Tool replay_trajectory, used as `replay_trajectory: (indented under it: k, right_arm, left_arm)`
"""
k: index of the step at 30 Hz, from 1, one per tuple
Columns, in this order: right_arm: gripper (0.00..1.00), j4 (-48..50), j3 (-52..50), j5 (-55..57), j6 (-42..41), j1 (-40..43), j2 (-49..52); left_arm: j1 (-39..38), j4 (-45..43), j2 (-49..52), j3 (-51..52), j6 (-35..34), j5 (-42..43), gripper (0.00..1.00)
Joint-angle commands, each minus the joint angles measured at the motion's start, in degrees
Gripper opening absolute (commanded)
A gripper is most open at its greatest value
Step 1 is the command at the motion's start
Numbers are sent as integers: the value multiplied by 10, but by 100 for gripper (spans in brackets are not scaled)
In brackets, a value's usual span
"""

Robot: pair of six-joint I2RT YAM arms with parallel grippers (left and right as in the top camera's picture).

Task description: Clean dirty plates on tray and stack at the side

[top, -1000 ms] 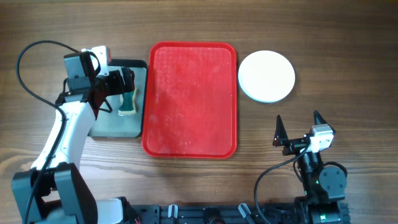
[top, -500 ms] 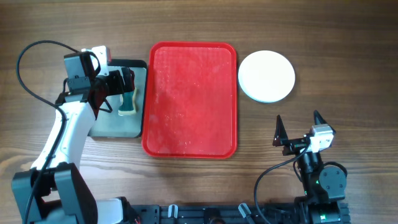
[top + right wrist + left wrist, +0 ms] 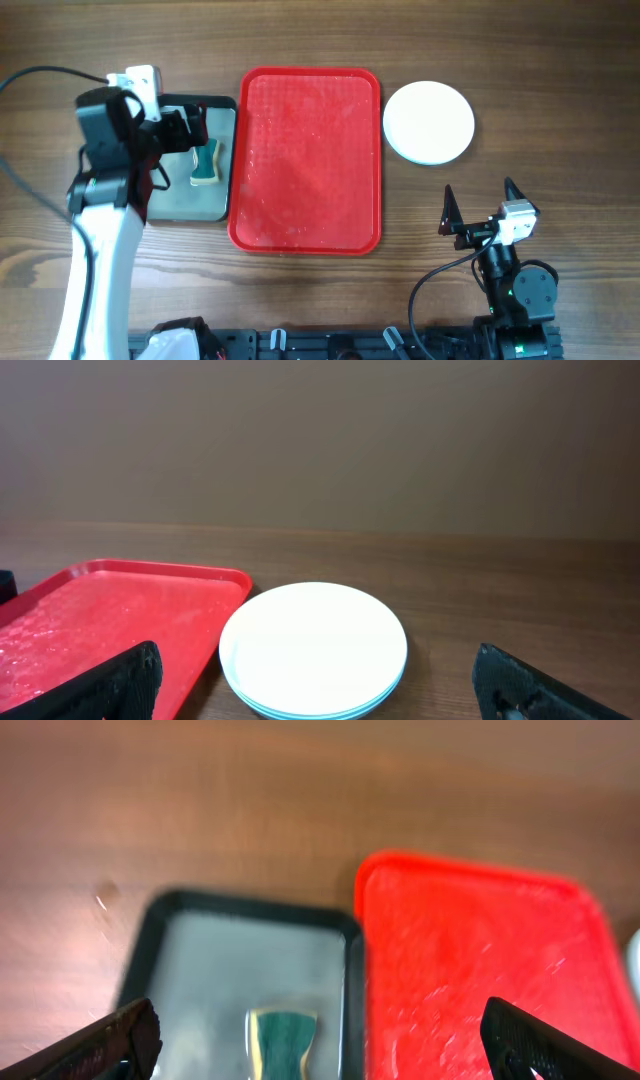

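red tray lay bare, plates stacked ahead of the wide right gripper; left gripper had risen, wide and empty, sponge beneath it. job looked done.

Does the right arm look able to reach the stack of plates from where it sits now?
Probably yes. The right gripper is open and empty. The stack of plates lies on the bare table just ahead of it, beside the red tray, with nothing between them.
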State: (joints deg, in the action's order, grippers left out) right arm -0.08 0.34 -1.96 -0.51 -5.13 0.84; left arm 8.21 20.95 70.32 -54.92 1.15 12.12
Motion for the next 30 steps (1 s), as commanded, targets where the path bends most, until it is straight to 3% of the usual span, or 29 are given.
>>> replay_trajectory:
  k: [1, 18, 22, 30]
  right_arm:
    - [100, 2, -1, -11, 4, -3, -6]
    - [100, 2, -1, -11, 4, -3, -6]
    - [100, 2, -1, -11, 4, -3, -6]
    - [100, 2, -1, -11, 4, -3, -6]
  left_arm:
    - [-3, -1, -70, -5, -5, 9, 100]
    - [-20, 2, -313, -5, -1, 9, 100]
    - [-50, 52, -367, -5, 1, -32, 100]
    - [-80, 174, -469, -5, 1, -32, 100]
